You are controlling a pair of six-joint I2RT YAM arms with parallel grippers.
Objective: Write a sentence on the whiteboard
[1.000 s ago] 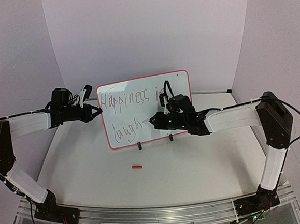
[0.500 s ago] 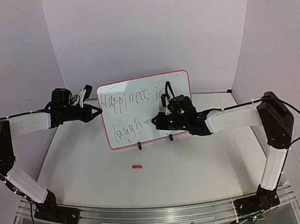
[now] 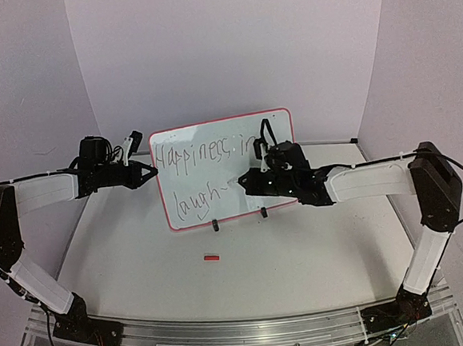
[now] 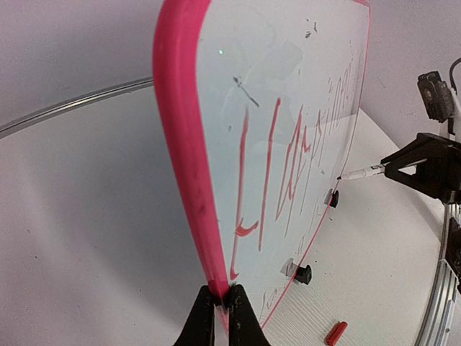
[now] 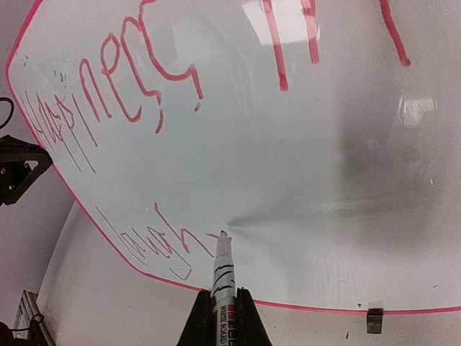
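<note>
The whiteboard [image 3: 212,134] stands upright on the table, red-framed. The sentence [image 3: 202,153] reads "Happiness in" on the top line and "laugh" [image 3: 195,200] below, with a short stroke after it. My left gripper [image 3: 153,173] is shut on the whiteboard's left edge [image 4: 180,130], its jaws [image 4: 222,290] pinching the red frame. My right gripper [image 3: 245,185] is shut on a whiteboard marker [image 5: 223,267], held in front of the whiteboard [image 5: 324,158]. The marker tip hovers close to the board just right of "laugh" [image 5: 155,238]. From the left wrist view the marker [image 4: 360,173] is just off the board face.
A small red marker cap [image 3: 212,258] lies on the table in front of the board, also seen as the cap [image 4: 335,333]. Two black feet [image 3: 215,225] [image 3: 262,214] prop the board. Purple walls close the back and sides.
My right gripper has slid to the right along the lower line with the marker. The left arm and the board have not moved.
</note>
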